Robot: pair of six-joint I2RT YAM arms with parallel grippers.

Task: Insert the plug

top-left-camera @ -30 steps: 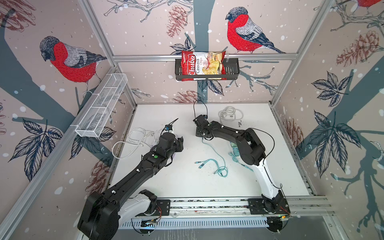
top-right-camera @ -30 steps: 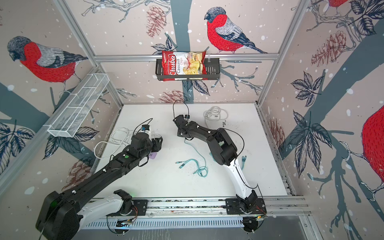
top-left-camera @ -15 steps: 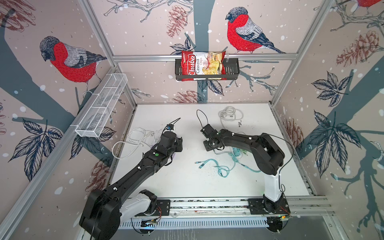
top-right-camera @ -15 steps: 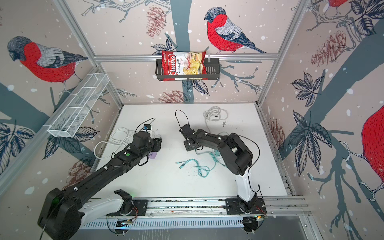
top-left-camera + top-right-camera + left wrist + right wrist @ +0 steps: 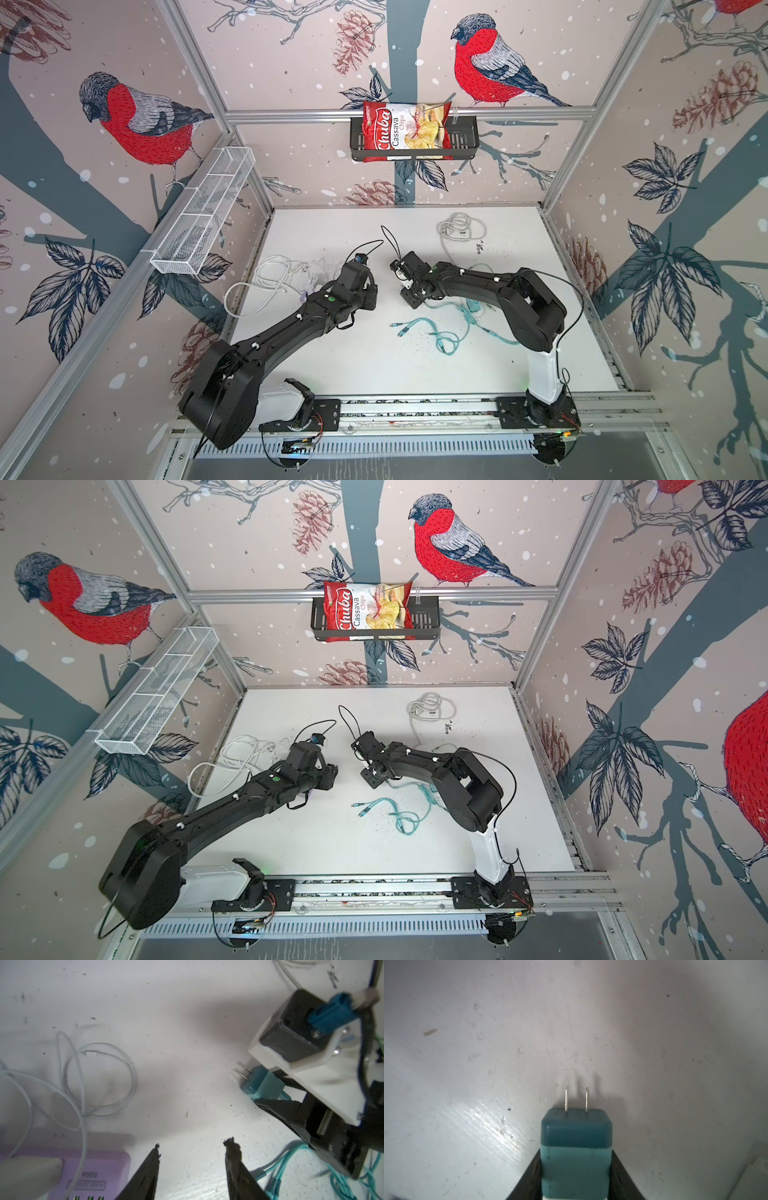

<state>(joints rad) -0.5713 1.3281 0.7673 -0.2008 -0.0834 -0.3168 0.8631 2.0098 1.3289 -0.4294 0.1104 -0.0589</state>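
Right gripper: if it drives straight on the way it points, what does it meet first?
Probably the bare table: the plug clamped in the right gripper leads with its prongs, and the right wrist view shows only tabletop ahead, prong shadows close by. The purple power strip sits off that line.

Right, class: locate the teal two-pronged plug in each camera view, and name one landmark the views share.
Top view: not made out, hidden under the right claw.
Top view: likewise hidden under that claw.
Left wrist: teal plug clamped in that claw, across from the purple socket strip.
Right wrist: plug fills the near foreground, prongs pointing away.
Shared landmark: the right claw gripping it.
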